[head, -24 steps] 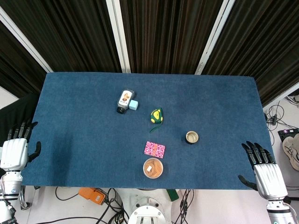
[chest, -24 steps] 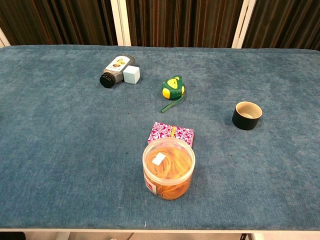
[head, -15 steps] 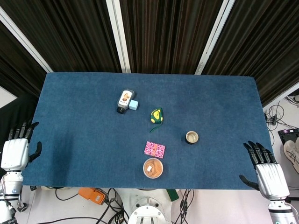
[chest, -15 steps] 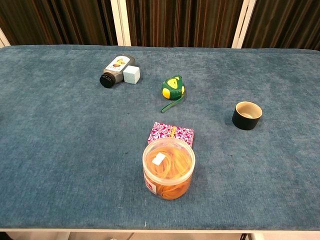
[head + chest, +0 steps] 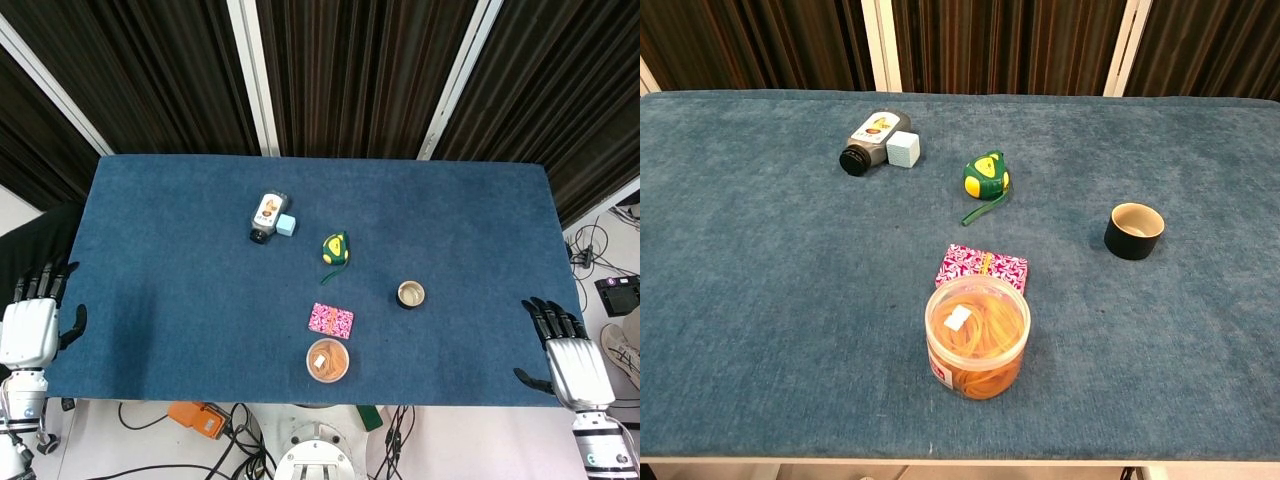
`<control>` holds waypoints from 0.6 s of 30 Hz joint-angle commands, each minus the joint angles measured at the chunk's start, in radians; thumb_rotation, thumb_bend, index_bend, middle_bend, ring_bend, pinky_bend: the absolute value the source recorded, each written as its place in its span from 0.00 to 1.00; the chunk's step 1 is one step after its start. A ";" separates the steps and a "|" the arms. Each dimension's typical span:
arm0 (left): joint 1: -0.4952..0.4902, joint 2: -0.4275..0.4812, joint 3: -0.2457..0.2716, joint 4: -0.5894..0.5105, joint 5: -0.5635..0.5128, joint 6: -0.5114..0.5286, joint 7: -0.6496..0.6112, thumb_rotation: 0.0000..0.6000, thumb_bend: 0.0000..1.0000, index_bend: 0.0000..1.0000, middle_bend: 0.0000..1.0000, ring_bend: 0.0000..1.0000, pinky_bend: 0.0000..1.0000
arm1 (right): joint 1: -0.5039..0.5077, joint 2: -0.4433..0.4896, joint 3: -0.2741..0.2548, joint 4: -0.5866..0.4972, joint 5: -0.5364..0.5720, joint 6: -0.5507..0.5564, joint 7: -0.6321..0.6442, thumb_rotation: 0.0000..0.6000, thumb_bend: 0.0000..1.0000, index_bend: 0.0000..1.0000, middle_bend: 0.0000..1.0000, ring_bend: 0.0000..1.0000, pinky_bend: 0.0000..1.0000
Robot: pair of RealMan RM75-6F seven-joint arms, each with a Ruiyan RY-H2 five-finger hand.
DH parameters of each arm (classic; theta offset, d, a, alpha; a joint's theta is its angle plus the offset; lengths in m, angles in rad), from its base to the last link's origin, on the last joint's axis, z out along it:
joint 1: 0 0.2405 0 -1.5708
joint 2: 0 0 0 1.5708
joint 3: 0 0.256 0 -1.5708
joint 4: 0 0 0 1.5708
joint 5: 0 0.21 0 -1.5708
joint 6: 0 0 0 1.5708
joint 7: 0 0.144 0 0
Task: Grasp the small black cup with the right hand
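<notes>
Two hands empty, fingers spread: right hand, left hand | black cup apart from jar

On the desk, the cup stands upright at the right, well apart from everything else. Near the front edge at the middle stands a jar; a small packet lies flat just behind it, touching or nearly so. Farther back, a tape measure lies between the packet and the far edge. To its left, a bottle lies on its side, with a small cube against its right side. The left hand hangs off the desk's near left corner, the right hand off its near right corner, right of the cup.
</notes>
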 commanded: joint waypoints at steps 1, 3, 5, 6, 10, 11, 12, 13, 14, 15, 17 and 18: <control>0.000 0.002 -0.002 -0.001 -0.006 -0.004 -0.004 1.00 0.46 0.14 0.04 0.13 0.08 | 0.073 -0.024 0.037 0.040 0.082 -0.117 0.051 1.00 0.24 0.13 0.16 0.14 0.17; -0.002 0.003 -0.003 0.000 -0.007 -0.009 -0.005 1.00 0.46 0.14 0.04 0.13 0.08 | 0.123 -0.041 0.064 0.062 0.133 -0.192 0.062 1.00 0.24 0.13 0.16 0.14 0.17; -0.003 0.004 -0.001 -0.001 -0.006 -0.012 -0.006 1.00 0.46 0.14 0.04 0.13 0.08 | 0.169 -0.059 0.088 0.082 0.183 -0.259 0.058 1.00 0.24 0.13 0.16 0.14 0.17; -0.003 0.004 0.000 -0.002 -0.005 -0.013 -0.005 1.00 0.46 0.14 0.04 0.13 0.08 | 0.199 -0.073 0.104 0.098 0.211 -0.297 0.050 1.00 0.24 0.13 0.16 0.14 0.17; -0.001 0.006 0.002 -0.003 -0.002 -0.010 -0.002 1.00 0.46 0.14 0.04 0.13 0.08 | 0.277 -0.128 0.141 0.141 0.277 -0.376 0.020 1.00 0.24 0.13 0.16 0.14 0.17; -0.001 0.006 0.001 -0.003 -0.003 -0.009 -0.002 1.00 0.46 0.14 0.04 0.13 0.08 | 0.292 -0.141 0.149 0.150 0.291 -0.391 0.016 1.00 0.24 0.13 0.16 0.14 0.17; 0.000 0.007 0.000 -0.003 -0.005 -0.009 -0.001 1.00 0.46 0.14 0.04 0.13 0.08 | 0.316 -0.161 0.160 0.164 0.309 -0.413 0.012 1.00 0.24 0.13 0.16 0.14 0.17; 0.000 0.007 0.000 -0.003 -0.006 -0.009 -0.001 1.00 0.46 0.14 0.04 0.13 0.08 | 0.331 -0.173 0.166 0.175 0.321 -0.425 0.008 1.00 0.24 0.13 0.16 0.14 0.17; -0.001 0.007 -0.001 -0.003 -0.007 -0.010 -0.001 1.00 0.46 0.14 0.04 0.13 0.08 | 0.345 -0.187 0.172 0.185 0.331 -0.435 0.005 1.00 0.24 0.13 0.16 0.14 0.17; -0.001 0.007 -0.001 -0.004 -0.009 -0.012 -0.001 1.00 0.46 0.14 0.04 0.13 0.08 | 0.362 -0.205 0.179 0.200 0.344 -0.447 0.002 1.00 0.24 0.13 0.16 0.14 0.17; -0.002 0.007 0.000 -0.004 -0.010 -0.016 0.001 1.00 0.46 0.14 0.04 0.13 0.08 | 0.387 -0.231 0.185 0.221 0.367 -0.468 -0.005 1.00 0.24 0.14 0.16 0.17 0.20; -0.003 0.008 0.000 -0.004 -0.010 -0.017 0.001 1.00 0.46 0.14 0.04 0.13 0.08 | 0.401 -0.249 0.185 0.232 0.378 -0.479 -0.011 1.00 0.24 0.15 0.16 0.18 0.22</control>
